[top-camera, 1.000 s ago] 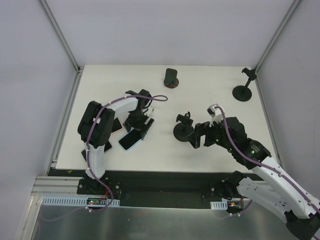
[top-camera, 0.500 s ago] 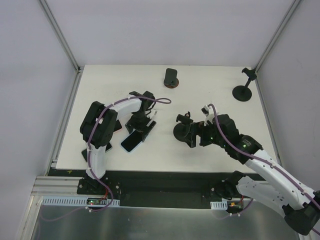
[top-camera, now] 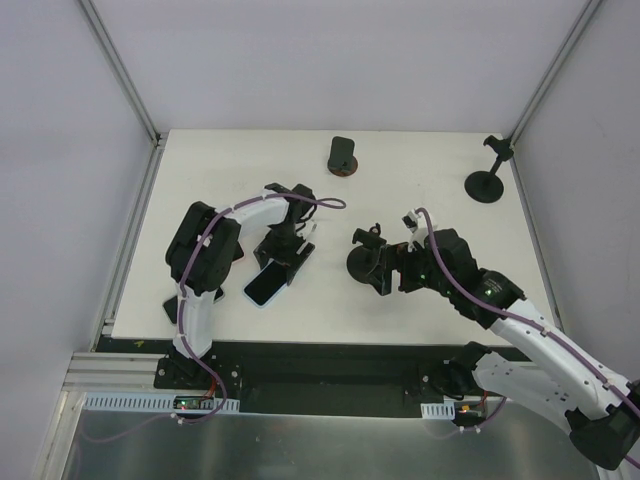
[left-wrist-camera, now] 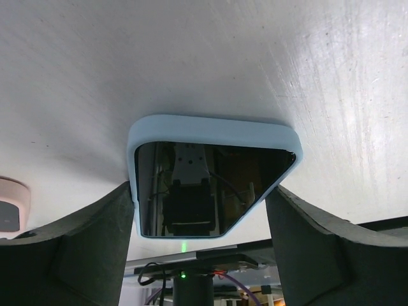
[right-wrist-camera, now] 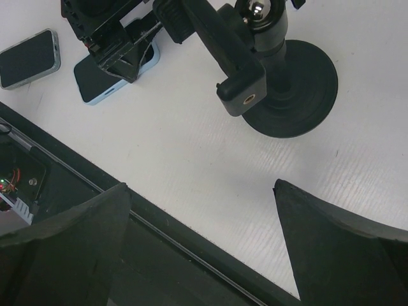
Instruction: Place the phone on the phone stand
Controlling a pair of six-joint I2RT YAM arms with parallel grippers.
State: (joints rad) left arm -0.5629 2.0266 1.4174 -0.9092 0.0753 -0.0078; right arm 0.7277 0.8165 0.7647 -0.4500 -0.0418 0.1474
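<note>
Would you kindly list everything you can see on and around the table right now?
Table: 1, white, fills the cell floor.
Phone in case: 1, light blue case with dark screen, flat at near left.
Second phone: 1, dark screen with pale edge, flat beside the cased one.
Phone stand: 2, black with round bases; one mid-table, the other in the far right corner.
Small holder: 1, dark on a brownish base, middle of the far edge.
Left pincer: 1, black, open, fingers astride the cased phone.
Right pincer: 1, black, open, just short of the mid-table stand.
</note>
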